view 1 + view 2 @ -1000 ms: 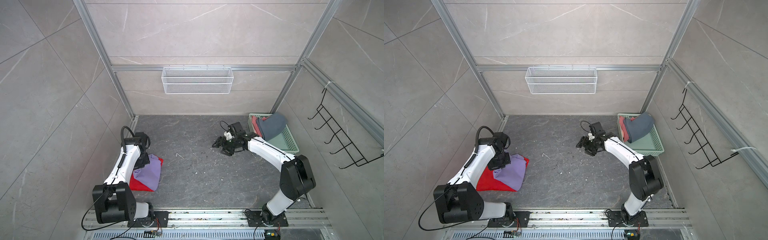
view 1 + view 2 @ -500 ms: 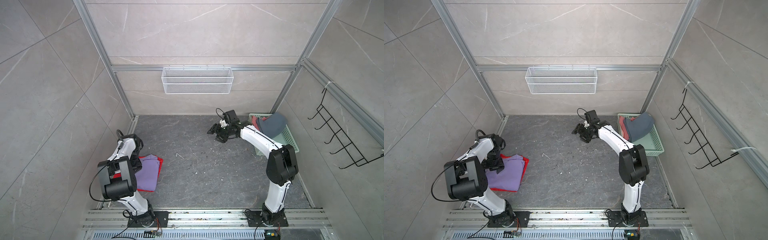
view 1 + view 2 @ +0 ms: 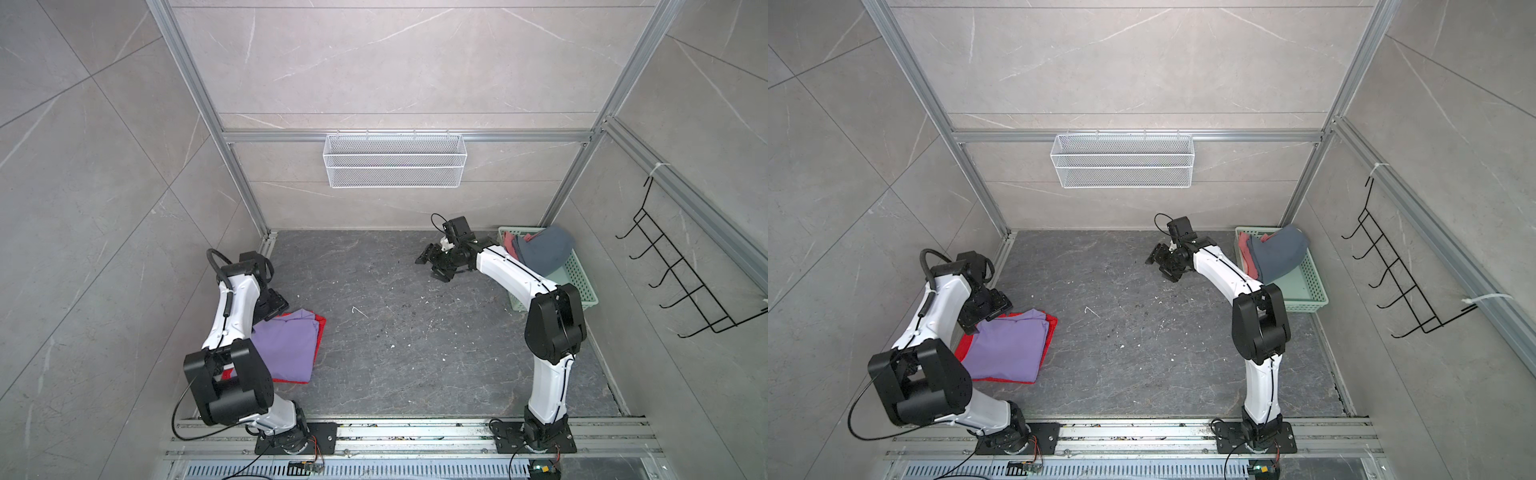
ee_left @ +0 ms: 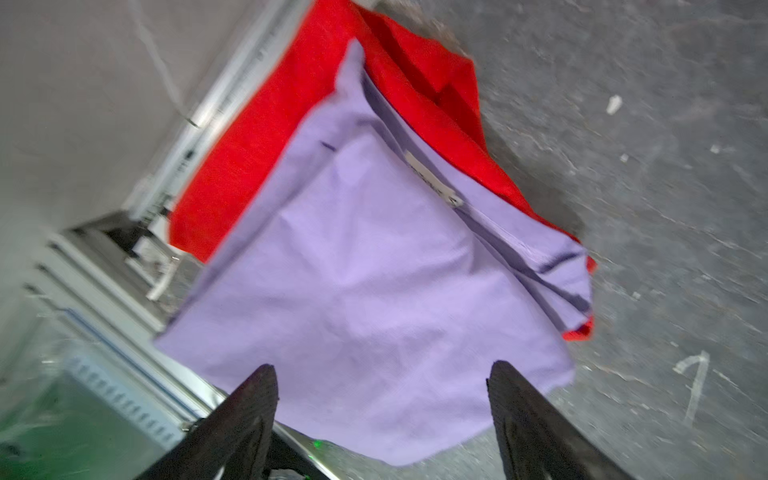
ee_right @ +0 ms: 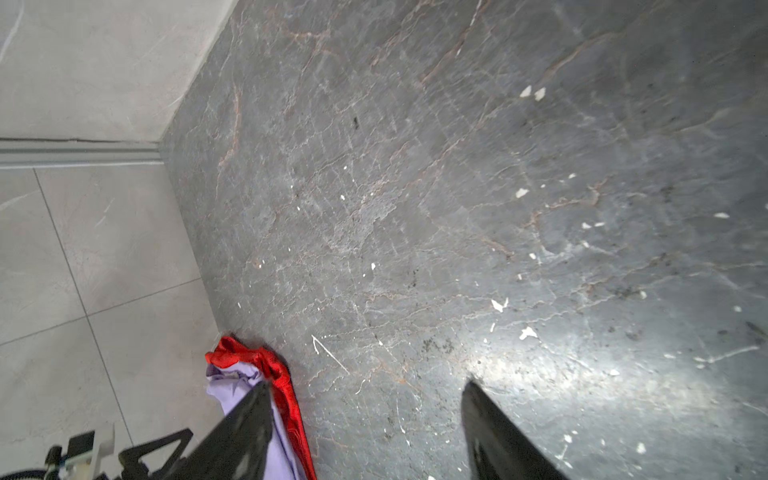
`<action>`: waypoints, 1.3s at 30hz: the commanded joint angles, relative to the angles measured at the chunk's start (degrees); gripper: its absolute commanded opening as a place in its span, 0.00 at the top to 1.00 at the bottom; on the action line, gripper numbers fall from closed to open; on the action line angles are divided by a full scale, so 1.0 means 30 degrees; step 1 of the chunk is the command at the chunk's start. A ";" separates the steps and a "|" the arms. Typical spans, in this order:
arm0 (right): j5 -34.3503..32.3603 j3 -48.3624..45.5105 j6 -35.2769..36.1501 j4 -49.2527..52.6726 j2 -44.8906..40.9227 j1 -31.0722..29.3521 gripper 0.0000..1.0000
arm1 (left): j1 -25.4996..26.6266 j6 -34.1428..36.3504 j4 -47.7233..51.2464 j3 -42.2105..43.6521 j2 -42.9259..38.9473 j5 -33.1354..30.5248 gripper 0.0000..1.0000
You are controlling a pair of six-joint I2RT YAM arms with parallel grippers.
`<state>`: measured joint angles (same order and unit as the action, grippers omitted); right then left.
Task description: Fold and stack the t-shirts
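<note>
Lilac t-shirt (image 4: pixel 353 270) just under left gripper (image 4: pixel 382 368)

Top views: a paired camera mounted high over the front rail, tilted down toward the back wall. It sits far enough back to take in the whole worktop (image 3: pixel 395 332), both arms, the wire shelf (image 3: pixel 395 170) and the green basket (image 3: pixel 579 272).
Overlap of the pair: almost everything, offset slightly sideways.
Left wrist view: close above the purple shirt (image 4: pixel 353 291) and red shirt (image 4: pixel 249 166), looking past the spread left end effector (image 4: pixel 382 365) toward the front rail.
Right wrist view: low over bare worktop, looking past the spread right end effector (image 5: pixel 366 383) toward the left wall.
Shared by all four: the purple shirt and red shirt.
</note>
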<state>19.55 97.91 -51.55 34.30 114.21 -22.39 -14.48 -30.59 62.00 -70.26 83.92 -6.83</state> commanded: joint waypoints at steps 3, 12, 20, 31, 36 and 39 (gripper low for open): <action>-0.0713 -0.0247 -0.0366 0.0394 -0.0439 0.0431 0.27 | -0.0185 -0.4229 -0.3562 0.3898 -0.2451 0.5133 0.17; -0.0510 -0.0355 -0.0483 0.0401 -0.0388 0.0525 0.27 | -0.3745 -0.4638 -0.4901 0.6809 -0.2909 0.4506 0.16; -0.0798 -0.1135 -0.0527 0.0317 -0.1102 0.0632 0.27 | -0.7638 -0.3608 -0.6458 0.7355 -0.0578 0.5040 0.17; -0.1464 -0.1861 -0.0185 -0.0007 -0.1943 0.1012 0.27 | -0.8256 -0.1808 -0.7398 0.5985 -0.2505 0.7454 0.17; -0.3024 -0.1611 0.0978 0.0367 -0.2652 0.1281 0.26 | -0.7528 -0.0298 -0.6554 0.4026 -0.5096 0.8378 0.16; -0.4693 -0.1667 0.2096 0.0618 -0.3421 0.1346 0.26 | -0.5773 0.0608 -0.6375 0.2730 -0.6064 0.8084 0.10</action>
<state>11.51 92.95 -49.58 34.61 108.01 -18.55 -35.70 -33.76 41.69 -58.24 68.79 15.42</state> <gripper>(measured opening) 0.740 0.875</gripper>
